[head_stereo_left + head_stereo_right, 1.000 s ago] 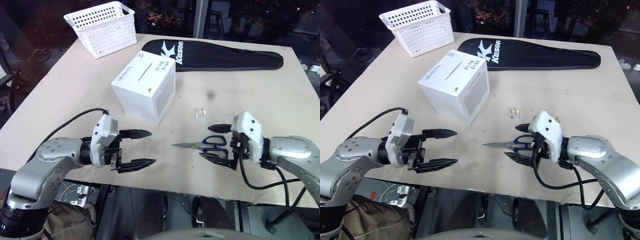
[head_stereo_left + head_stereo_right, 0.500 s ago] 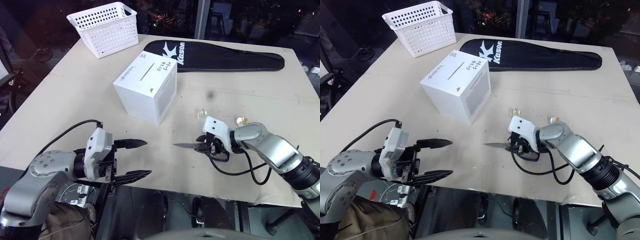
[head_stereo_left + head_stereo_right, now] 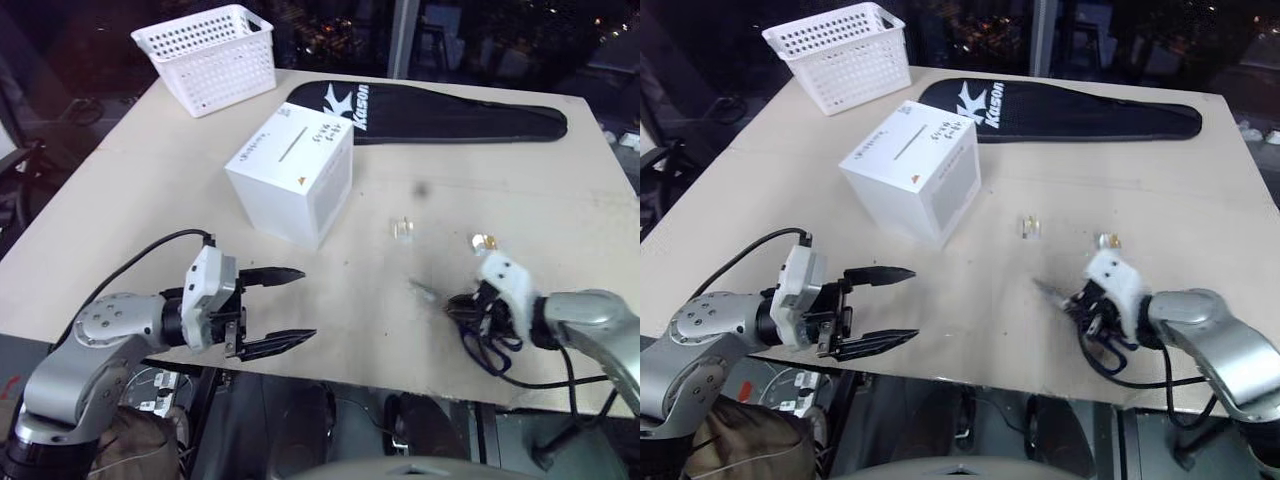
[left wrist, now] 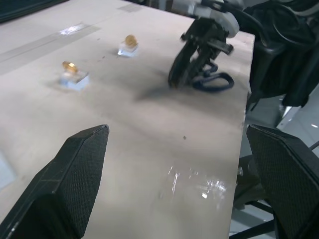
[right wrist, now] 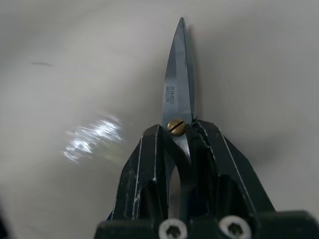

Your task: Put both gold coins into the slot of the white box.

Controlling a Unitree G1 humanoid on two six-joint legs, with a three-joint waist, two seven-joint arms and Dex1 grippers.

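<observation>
The white box [image 3: 290, 175] stands mid-table with its thin dark slot [image 3: 292, 148] on the top face. Two gold coins [image 3: 402, 227] [image 3: 485, 241] sit on small clear holders to the right of the box, and the left wrist view shows them too [image 4: 69, 65] [image 4: 130, 40]. My right gripper [image 3: 468, 303] is shut on a pair of scissors [image 5: 177, 84] at the pivot, near the table's front right, with the coins beyond it. My left gripper [image 3: 306, 304] hangs open and holds nothing at the front edge, left of centre.
A white perforated basket [image 3: 207, 55] stands at the far left corner. A long black Kason case [image 3: 440, 110] lies along the far side. A black cable loops at my right wrist [image 3: 495, 345]. Bare table lies between the box and both grippers.
My right gripper went from open around the scissors to shut on them, then moved right and toward the front edge with them. The left gripper stayed open in place.
</observation>
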